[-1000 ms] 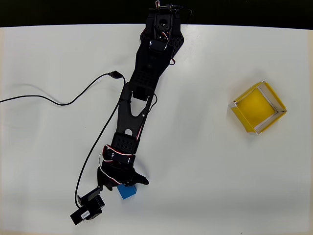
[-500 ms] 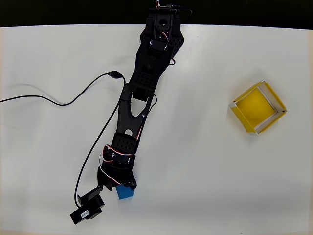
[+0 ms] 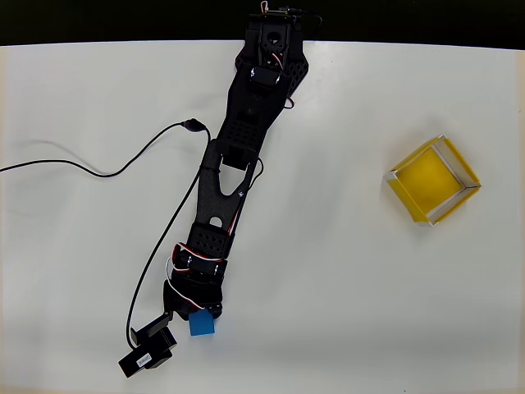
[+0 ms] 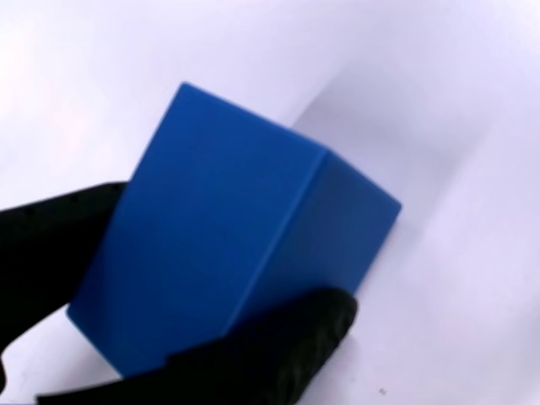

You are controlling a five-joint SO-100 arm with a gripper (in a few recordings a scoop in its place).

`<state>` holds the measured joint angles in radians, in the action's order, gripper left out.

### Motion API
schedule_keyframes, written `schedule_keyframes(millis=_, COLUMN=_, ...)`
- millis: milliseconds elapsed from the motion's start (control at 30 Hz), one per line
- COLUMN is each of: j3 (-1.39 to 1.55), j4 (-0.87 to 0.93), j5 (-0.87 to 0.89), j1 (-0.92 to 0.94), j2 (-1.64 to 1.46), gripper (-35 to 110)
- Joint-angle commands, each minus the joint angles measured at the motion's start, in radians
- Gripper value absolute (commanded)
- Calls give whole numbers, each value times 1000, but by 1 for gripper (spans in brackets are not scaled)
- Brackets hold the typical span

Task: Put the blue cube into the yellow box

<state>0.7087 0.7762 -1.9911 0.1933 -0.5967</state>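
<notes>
Blue cube (image 4: 228,236) now nipped between end effector (image 3: 197,316) fingers

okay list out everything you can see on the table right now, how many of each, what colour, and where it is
cube: one, blue, near the bottom edge left of centre in the overhead view, at the gripper's tip; large in the wrist view, black fingers against two opposite sides.
box: one, yellow inside with pale rims, open-topped, right side of the table, far from the cube.
cable: one, black, runs in from the left edge, with a plug near the arm.
table: one, white.
arm: one, black, reaching from the top edge down to lower left.
gripper: one, black, closed on the cube.
</notes>
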Motion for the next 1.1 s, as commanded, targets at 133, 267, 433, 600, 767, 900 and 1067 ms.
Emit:
schedule_keyframes(millis=133, j3=6, j4=-38, j5=77, j1=-52, j2=-299, gripper=19)
schedule_keyframes(millis=267, j3=60, j4=8, j5=160, j1=-120, j2=-480, gripper=19)
schedule_keyframes(millis=433, j3=192, j4=95, j5=268, j1=-224, j2=-739, gripper=19)
schedule_keyframes(millis=600, j3=382, j4=124, j5=362, j1=-353, j2=-994, gripper=19)
schedule_keyframes(millis=767, j3=566, j4=124, j5=469, j1=-515, j2=-1216, gripper=18)
schedule_keyframes(millis=900, j3=683, j4=126, j5=558, j1=-660, j2=-1371, gripper=19)
schedule_keyframes(millis=1067, j3=805, j4=179, j5=667, j1=-844, j2=-1537, gripper=19)
